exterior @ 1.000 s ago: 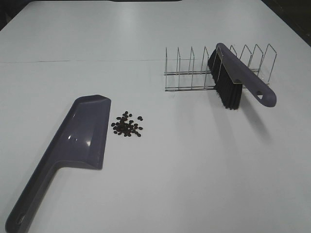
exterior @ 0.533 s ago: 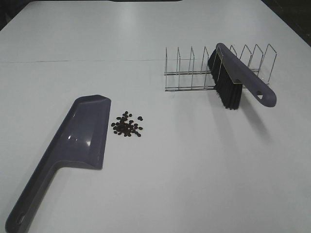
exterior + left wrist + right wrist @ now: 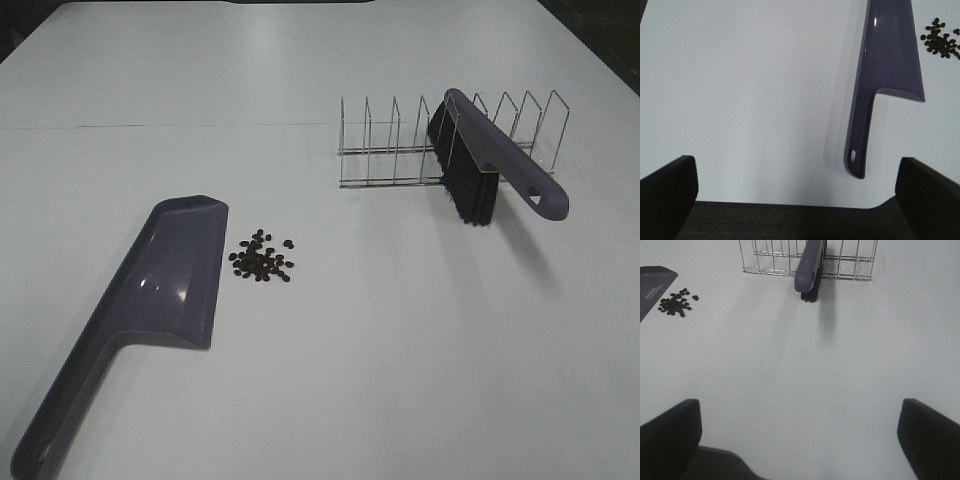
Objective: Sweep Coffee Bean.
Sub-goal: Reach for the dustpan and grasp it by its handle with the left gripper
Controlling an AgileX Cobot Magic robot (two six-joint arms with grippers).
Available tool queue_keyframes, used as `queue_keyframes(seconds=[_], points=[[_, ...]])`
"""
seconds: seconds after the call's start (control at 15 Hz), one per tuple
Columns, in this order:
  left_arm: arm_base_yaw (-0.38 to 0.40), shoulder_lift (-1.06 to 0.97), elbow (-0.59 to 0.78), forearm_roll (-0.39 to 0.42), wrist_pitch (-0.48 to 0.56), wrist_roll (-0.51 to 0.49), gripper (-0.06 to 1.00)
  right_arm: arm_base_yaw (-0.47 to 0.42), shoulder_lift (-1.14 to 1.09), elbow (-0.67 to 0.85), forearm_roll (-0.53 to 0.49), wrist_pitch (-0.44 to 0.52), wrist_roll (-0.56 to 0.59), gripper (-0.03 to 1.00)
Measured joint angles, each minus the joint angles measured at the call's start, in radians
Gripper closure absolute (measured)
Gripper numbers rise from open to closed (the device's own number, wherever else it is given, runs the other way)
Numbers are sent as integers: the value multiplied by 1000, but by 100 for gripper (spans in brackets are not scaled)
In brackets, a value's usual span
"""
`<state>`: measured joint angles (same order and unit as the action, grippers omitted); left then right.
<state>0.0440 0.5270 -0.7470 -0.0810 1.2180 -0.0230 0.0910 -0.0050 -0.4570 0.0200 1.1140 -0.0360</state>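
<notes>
Left wrist view: the dustpan [image 3: 890,60] runs past the picture's edge, so its front lip is unseen, and the pile of coffee beans [image 3: 940,42] is clipped at the side. Of the left gripper [image 3: 796,165] only two dark fingers [image 3: 667,195] show, cropped at the corners. Right wrist view: the brush [image 3: 807,270] and the wire rack [image 3: 770,260] are cut off at the edge, the bristles [image 3: 810,296] lie mostly behind the handle, and the dustpan is a mere corner. The right gripper [image 3: 800,407] is likewise cropped. High view: the beans are too small to count, and the brush hides some rack wires.
</notes>
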Motion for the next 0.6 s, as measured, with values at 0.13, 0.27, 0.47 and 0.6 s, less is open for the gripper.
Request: queue_keyframes(seconds=[0.13, 0.27, 0.47, 0.6], points=[[0, 117, -62, -10, -1, 23, -5, 0, 0, 0, 0, 0, 0, -2], [0, 217, -83, -21, -3, 42, -5, 0, 0, 0, 0, 0, 0, -2], [-77, 423, -86, -22, -47, -16, -5, 0, 0, 0, 0, 0, 0, -2], [-240, 548, -86, 30, -133, -150, -5, 0, 0, 0, 0, 0, 0, -2]])
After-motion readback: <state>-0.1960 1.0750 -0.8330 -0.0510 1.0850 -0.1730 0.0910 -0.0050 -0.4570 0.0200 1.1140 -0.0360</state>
